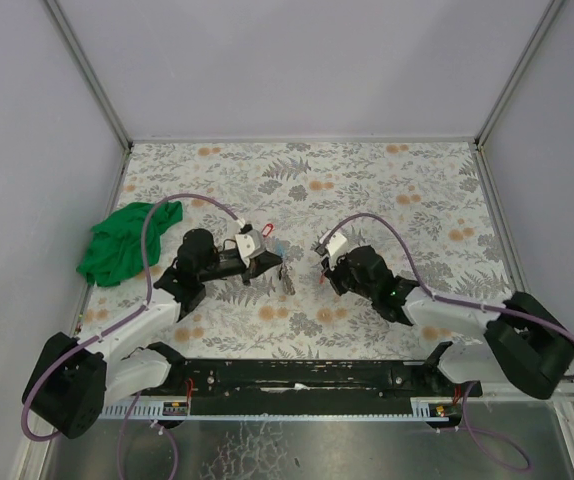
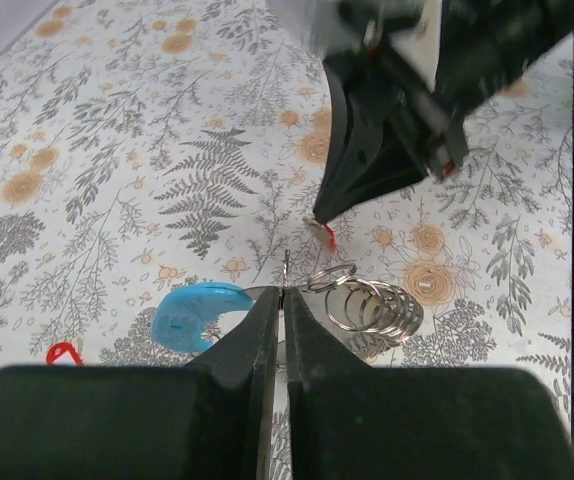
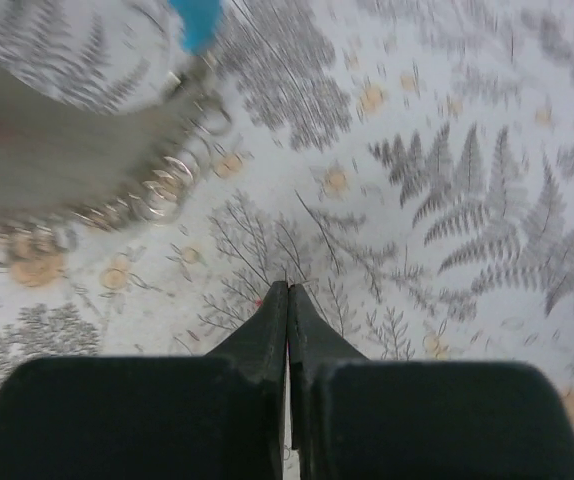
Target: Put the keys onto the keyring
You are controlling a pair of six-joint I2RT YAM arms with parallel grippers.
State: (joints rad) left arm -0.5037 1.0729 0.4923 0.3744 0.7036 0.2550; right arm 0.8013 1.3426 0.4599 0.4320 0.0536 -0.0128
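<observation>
While the left gripper [image 2: 284,296] clamps the thin grey-and-blue wire keyring [image 2: 197,312], the right gripper [image 2: 319,218], apparently pinching a tiny red-tagged metal key [image 2: 325,236] just ahead, must align squarely.

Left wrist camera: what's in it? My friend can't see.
The left gripper, fingers closed, pinches the keyring, its light-blue arc on the left, a bunch of silver rings on the right. The right gripper points down from above, a red-tagged key at its tip.

Your arms reach toward the bench's middle, tips near each other; left claw [image 2: 282,300] and right claw [image 3: 288,295] both pinched closed.
</observation>
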